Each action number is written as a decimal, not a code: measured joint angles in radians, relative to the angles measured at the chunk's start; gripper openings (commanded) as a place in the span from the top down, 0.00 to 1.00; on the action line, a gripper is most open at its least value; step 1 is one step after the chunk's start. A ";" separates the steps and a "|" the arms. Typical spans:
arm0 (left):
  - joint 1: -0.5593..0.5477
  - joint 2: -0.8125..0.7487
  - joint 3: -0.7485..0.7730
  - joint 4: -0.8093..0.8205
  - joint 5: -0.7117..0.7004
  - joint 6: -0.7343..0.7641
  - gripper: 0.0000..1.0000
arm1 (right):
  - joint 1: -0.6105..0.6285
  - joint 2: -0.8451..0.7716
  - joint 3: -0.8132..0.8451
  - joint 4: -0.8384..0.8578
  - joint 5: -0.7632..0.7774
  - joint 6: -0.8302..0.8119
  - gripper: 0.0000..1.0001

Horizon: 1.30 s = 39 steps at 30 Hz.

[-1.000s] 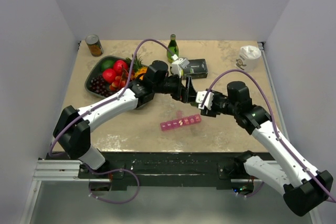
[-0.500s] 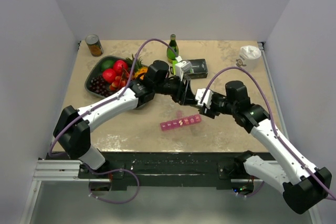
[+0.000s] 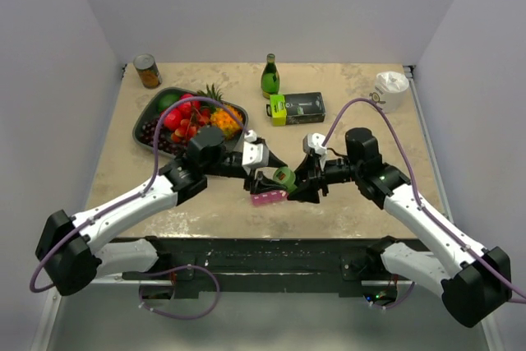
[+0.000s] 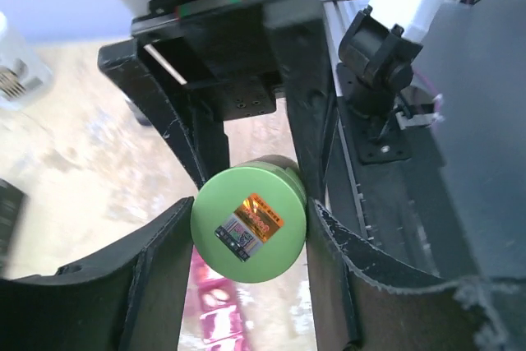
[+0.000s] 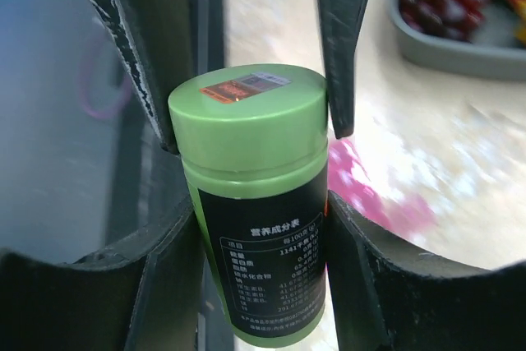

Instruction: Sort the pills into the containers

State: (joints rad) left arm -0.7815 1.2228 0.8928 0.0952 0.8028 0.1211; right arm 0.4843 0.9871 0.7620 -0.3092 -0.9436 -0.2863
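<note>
The two arms meet high over the front of the table (image 3: 362, 133), right above the organiser (image 3: 265, 198), which lies flat near the front edge with only its left part showing pink under them. Between them is a small green bottle (image 5: 261, 285) with a black label, held up off the table over the organiser's right part. The right gripper (image 5: 259, 211) has its fingers closed on the bottle's body, one to each side of the label. The left gripper (image 4: 249, 213) comes at it from the other end, and its fingers are pressed against both sides of the green cap (image 4: 249, 223) (a small orange sticker sits on top of it). From the right wrist the organiser is a pink blur behind the bottle. Well behind the organiser and to its left is a dark tray (image 3: 146, 124) of fruit, with a can (image 3: 147, 71) in the far corner beyond it; straight behind the organiser lies a dark box (image 3: 302, 107), and a tall glass bottle (image 3: 270, 77) stands past that
</note>
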 measured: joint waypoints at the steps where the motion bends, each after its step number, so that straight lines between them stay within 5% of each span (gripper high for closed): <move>1: -0.001 -0.044 -0.043 0.042 0.001 0.045 0.46 | 0.003 0.003 -0.021 0.067 -0.049 0.064 1.00; 3: -0.001 -0.094 -0.105 0.109 -0.002 0.092 0.36 | 0.003 0.006 -0.044 0.148 -0.098 0.141 1.00; 9: 0.001 -0.185 -0.238 0.234 -0.040 0.198 0.30 | -0.016 0.004 -0.056 0.182 -0.174 0.283 1.00; 16: 0.010 -0.213 -0.249 0.329 -0.066 0.143 0.01 | -0.019 -0.010 -0.055 0.120 -0.173 0.237 1.00; 30: 0.101 -0.167 -0.167 0.330 -0.035 -0.335 0.01 | -0.019 -0.021 0.104 -0.327 -0.010 -0.399 1.00; 39: 0.047 -0.044 -0.094 0.260 -0.006 -0.499 0.02 | -0.019 -0.020 0.109 -0.378 0.074 -0.522 1.00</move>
State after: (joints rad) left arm -0.7345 1.1786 0.7986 0.3550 0.7971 -0.3782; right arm 0.4656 0.9672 0.8711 -0.6868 -0.8692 -0.8082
